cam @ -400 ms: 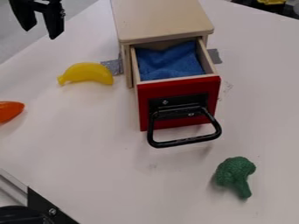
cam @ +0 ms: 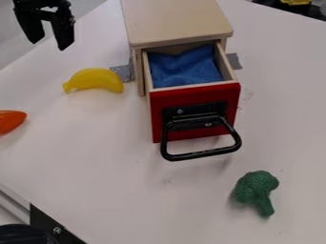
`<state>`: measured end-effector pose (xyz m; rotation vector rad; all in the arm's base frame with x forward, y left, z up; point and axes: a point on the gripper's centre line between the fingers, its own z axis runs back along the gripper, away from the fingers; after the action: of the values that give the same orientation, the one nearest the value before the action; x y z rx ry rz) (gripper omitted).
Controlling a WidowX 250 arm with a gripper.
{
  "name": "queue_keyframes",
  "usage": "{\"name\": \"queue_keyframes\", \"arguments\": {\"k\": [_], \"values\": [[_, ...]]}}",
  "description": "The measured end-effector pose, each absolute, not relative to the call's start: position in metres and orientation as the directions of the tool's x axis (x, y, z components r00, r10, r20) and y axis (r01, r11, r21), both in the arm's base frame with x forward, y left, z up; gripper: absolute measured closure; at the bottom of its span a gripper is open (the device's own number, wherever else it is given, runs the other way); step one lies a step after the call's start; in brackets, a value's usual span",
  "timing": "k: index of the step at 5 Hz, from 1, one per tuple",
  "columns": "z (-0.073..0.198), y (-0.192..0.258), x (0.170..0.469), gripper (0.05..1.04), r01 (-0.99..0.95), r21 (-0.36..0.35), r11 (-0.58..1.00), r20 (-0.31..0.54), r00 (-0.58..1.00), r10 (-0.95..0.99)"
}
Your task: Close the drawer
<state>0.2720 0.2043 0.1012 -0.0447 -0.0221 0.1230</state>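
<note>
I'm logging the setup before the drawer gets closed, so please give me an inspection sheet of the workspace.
Surface: pale tabletop, faint marks right of the drawer
Job's things: drawer pulled out from its wooden cabinet, blue cloth inside; black handle on the red front
Clutter: yellow banana left of the cabinet, orange object at the left edge, green broccoli at lower right
Tool: black tool at upper left, fingers apart
Cables: nothing seen
Surroundings: metal rail at lower left
</note>
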Motion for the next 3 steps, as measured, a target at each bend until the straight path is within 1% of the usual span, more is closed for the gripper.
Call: {"name": "queue_keyframes", "arguments": {"k": [1, 2, 3], "values": [[0.132, 0.182, 0.275, 0.085, -0.081, -0.053, 0.995, 0.069, 0.994, 0.085], [0.143, 0.156, 0.27, 0.085, -0.025, -0.055, 0.998, 0.096, 0.995, 0.03], [0.139, 0.123, 0.261, 0.085, 0.048, -0.049, 0.998, 0.112, 0.993, -0.042]]}}
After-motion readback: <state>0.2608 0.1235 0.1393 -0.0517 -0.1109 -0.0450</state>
